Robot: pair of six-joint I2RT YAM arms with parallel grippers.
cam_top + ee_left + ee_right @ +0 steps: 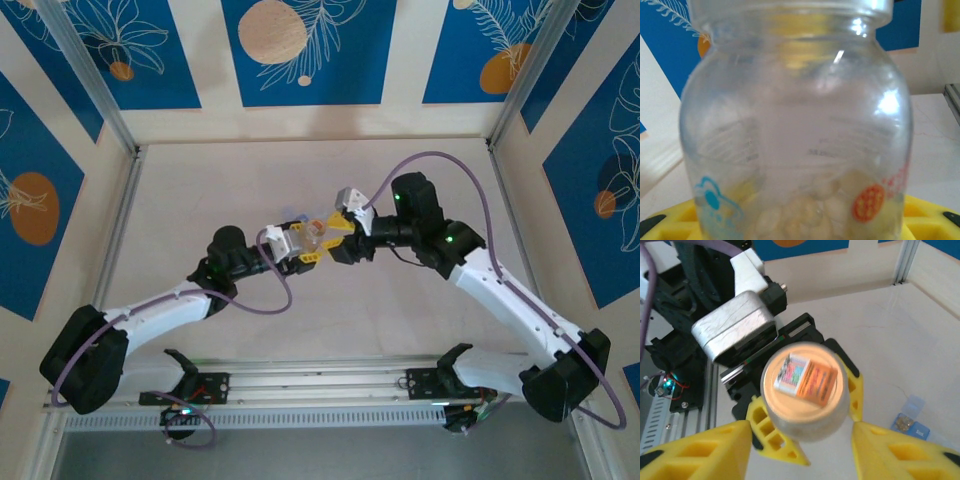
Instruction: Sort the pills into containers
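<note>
A small round clear vial (pixel 795 125) is gripped between the yellow fingers (pixel 927 217) of my left gripper (pixel 800 222), which is shut on it. The pills (pixel 805 210) show as a tan mass low inside the glass. From above, the vial (pixel 316 236) hangs over the table's middle between both grippers. In the right wrist view its orange, labelled end (pixel 805 382) faces the camera. My right gripper (pixel 800 450) is open, its yellow fingers (pixel 700 452) standing apart on either side of the vial without touching it. The containers, a small blue and clear pill box (pixel 910 419), lie on the table.
The two arms meet over the middle of the pale table (pixel 200 200), the right gripper (pixel 338 226) close against the left gripper (pixel 300 252). An aluminium rail (pixel 320 385) runs along the near edge. Frame posts (pixel 515 90) stand at the far corners.
</note>
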